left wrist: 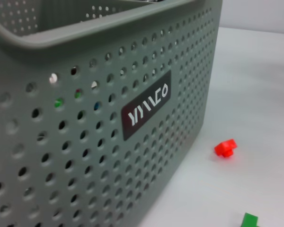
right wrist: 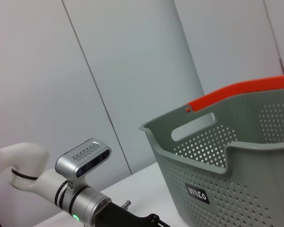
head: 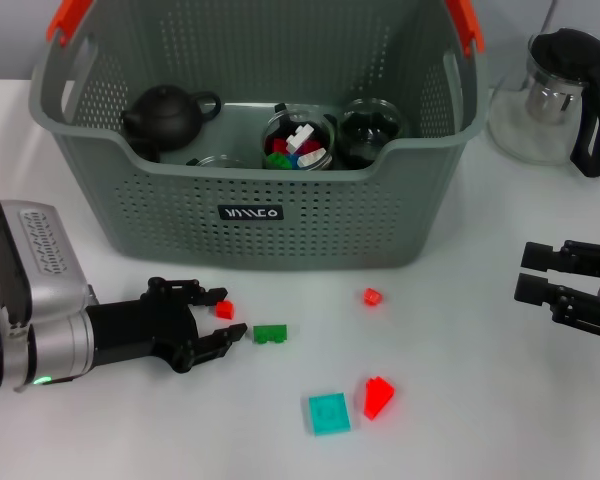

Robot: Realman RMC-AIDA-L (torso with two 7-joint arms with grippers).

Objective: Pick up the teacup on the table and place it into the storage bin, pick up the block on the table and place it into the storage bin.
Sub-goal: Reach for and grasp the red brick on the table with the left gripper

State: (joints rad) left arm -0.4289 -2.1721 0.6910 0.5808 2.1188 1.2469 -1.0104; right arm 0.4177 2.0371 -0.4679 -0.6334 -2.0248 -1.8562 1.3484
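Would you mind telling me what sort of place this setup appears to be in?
Probably a robot test bench indoors: a plain white table against bare panelled walls, with a grey storage bin, scattered toy blocks and a glass teapot as props.

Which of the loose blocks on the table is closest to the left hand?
The small red block, which lies between the open fingers of the left hand. The green block lies just past the fingertips; the other blocks are farther away.
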